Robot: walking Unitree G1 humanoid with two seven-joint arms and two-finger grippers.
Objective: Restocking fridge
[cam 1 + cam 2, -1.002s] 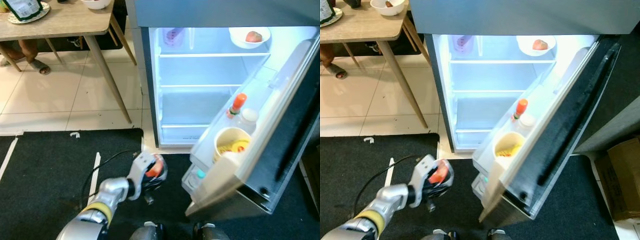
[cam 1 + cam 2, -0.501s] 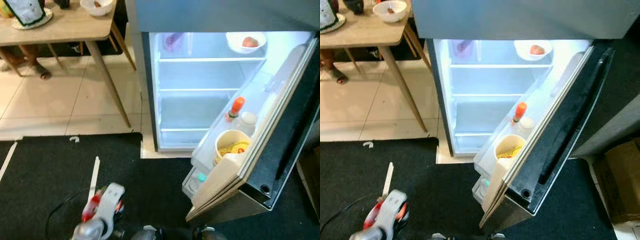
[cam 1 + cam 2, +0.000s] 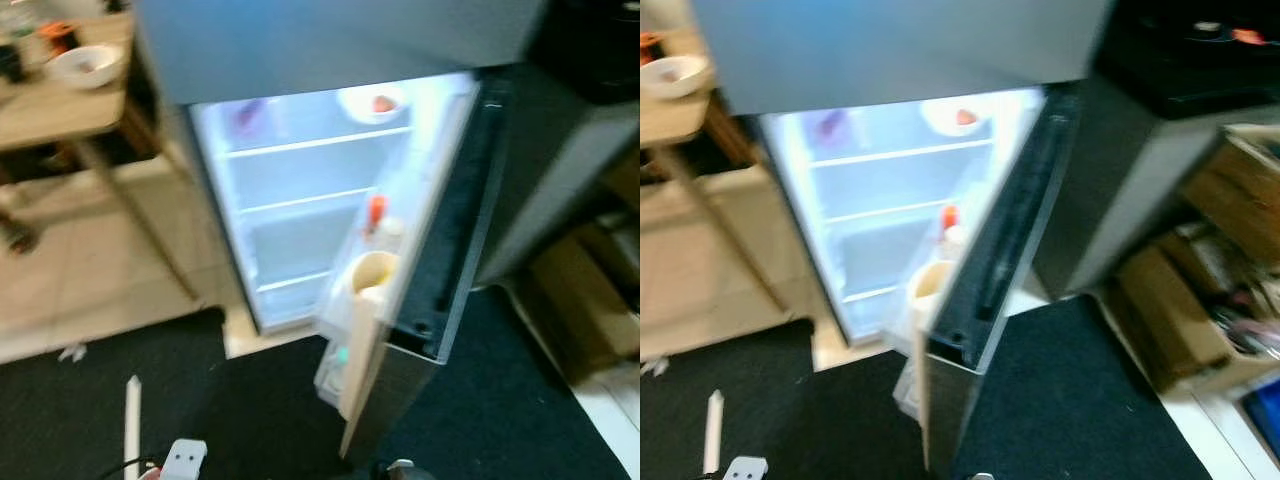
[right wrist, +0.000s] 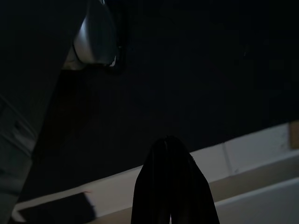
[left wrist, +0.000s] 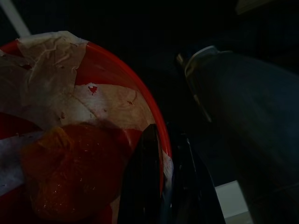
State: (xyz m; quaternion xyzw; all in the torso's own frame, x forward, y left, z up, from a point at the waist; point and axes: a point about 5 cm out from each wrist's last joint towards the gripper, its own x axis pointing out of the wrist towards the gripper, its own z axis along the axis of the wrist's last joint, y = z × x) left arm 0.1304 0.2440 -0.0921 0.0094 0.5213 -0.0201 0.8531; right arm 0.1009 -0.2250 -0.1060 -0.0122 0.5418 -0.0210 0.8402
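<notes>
Left jaws point(image 5: 161, 182): clamped over rim of red bowl point(image 5: 70, 135), held low at your left | Fridge point(image 3: 300, 210): open, ahead and above; lit shelves face you | Left arm nearer | Right jaws point(image 4: 170, 186): together, holding nothing, idle.
</notes>
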